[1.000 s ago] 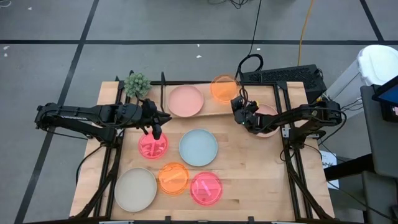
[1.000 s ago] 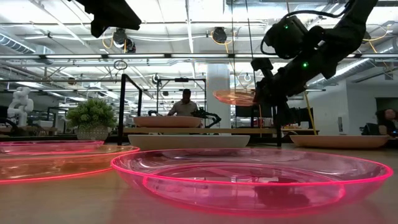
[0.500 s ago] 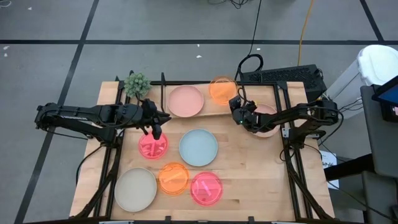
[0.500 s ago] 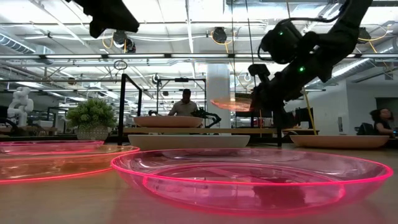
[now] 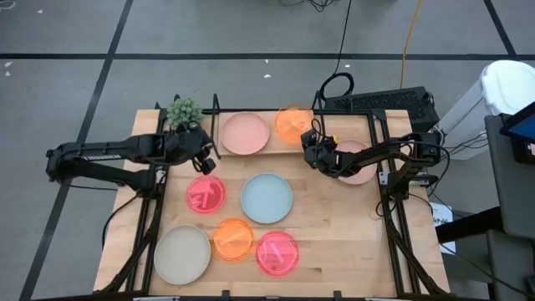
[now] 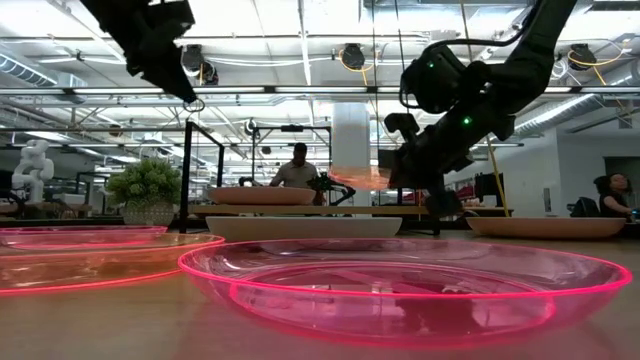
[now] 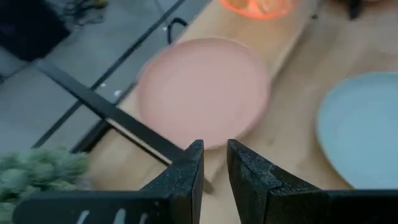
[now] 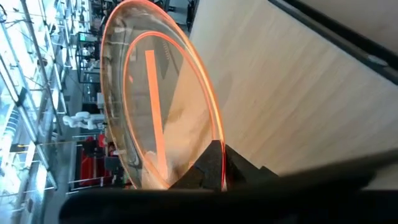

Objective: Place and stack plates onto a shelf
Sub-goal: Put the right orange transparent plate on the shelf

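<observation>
My right gripper (image 5: 309, 146) is shut on a translucent orange plate (image 5: 292, 123) and holds it over the right half of the shelf (image 5: 280, 149), a wood board between black wire frames at the table's far edge. A pale pink plate (image 5: 246, 134) lies on the shelf's left half. My left gripper (image 5: 206, 159) hovers near the shelf's left end, its fingers (image 7: 191, 163) a narrow gap apart with nothing between them. On the table lie a neon pink plate (image 5: 206, 194), a light blue plate (image 5: 267, 198), an orange plate (image 5: 233, 238), another neon pink plate (image 5: 277, 253) and a cream plate (image 5: 181, 255). My right gripper pinches the orange plate's rim (image 8: 216, 155) between its two fingers, on the side of the plate toward the table's right and near edges. The fingers come from the right, slanting a little downward. The plate (image 6: 360, 178) is lifted clear, nearly level above the shelf board.
Another pale pink plate (image 5: 359, 165) lies on the table under my right arm. A small potted plant (image 5: 184, 111) stands at the far left corner beside the shelf's end frame. A keyboard (image 5: 380, 102) lies beyond the far right edge. A person (image 6: 297, 165) sits in the room behind.
My right gripper has carried the orange plate down and toward the table's left, closer to the shelf board. My left gripper has left the spot above the neon pink plate, gone toward the far edge and turned toward the shelf; that plate stays on the table.
</observation>
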`<state>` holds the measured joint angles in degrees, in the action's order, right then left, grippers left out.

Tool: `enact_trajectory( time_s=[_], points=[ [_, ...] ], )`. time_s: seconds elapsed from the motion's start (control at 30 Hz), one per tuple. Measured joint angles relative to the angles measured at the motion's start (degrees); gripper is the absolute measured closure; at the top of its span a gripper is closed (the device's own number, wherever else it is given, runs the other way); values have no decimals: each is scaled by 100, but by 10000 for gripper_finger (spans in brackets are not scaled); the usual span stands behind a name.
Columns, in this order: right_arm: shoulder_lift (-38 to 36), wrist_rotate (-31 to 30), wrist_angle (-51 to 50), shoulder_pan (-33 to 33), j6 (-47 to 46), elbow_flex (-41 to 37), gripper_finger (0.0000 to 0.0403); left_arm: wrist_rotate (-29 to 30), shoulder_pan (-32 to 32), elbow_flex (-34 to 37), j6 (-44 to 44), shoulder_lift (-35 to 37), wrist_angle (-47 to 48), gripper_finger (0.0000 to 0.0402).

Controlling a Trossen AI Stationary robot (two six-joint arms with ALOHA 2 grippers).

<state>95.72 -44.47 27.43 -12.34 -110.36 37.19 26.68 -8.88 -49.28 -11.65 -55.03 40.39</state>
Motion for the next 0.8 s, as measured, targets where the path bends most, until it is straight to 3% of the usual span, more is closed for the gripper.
enact_trajectory(
  time_s=[0.27, 0.8],
  points=[
    [0, -27, -224, -10, -3, 0, 403, -487, -686, 6, 107, -141, -141, 325],
    [0, -42, -503, -105, -161, 0, 402, -674, -879, 4, 266, -209, -200, 325]
  ],
)
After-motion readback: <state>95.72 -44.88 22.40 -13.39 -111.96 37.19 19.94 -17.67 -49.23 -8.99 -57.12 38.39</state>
